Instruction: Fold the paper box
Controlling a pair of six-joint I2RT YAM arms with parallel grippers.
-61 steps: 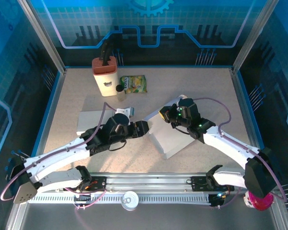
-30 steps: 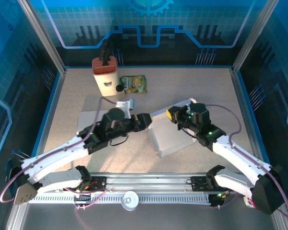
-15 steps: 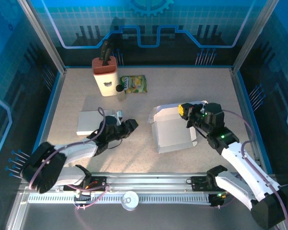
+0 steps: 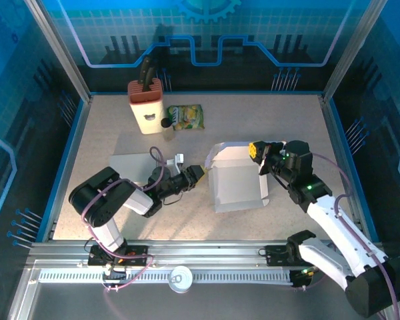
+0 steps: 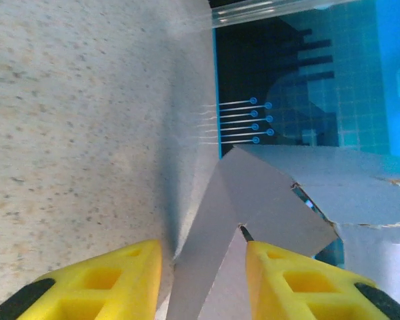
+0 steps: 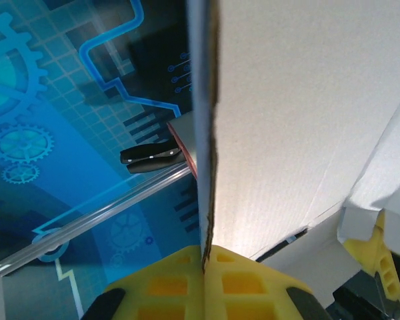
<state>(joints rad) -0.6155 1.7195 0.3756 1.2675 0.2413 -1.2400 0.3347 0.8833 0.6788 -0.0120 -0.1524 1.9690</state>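
Note:
The white paper box [image 4: 237, 188] lies partly folded in the middle of the table, its back and side flaps raised. My right gripper [image 4: 255, 151] is at the box's back right corner, shut on the edge of an upright wall [image 6: 287, 100], which runs straight into the closed jaws [image 6: 205, 252]. My left gripper [image 4: 199, 173] is low at the box's left edge. In the left wrist view its yellow fingers [image 5: 93, 283] stand apart with a grey flap [image 5: 267, 193] rising between them, and the left gripper [image 5: 201, 248] is open around it.
A flat grey cardboard sheet [image 4: 128, 167] lies left of the box, under the left arm. At the back left stand a knife block [image 4: 147, 107], a small dark-capped bottle [image 4: 165, 125] and a green snack packet [image 4: 185, 117]. Blue walls ring the table.
The left arm drew back, folded up and came to the box's left flap with narrower jaws. The right gripper moved right, still shut on the wall, and the box turned squarer.

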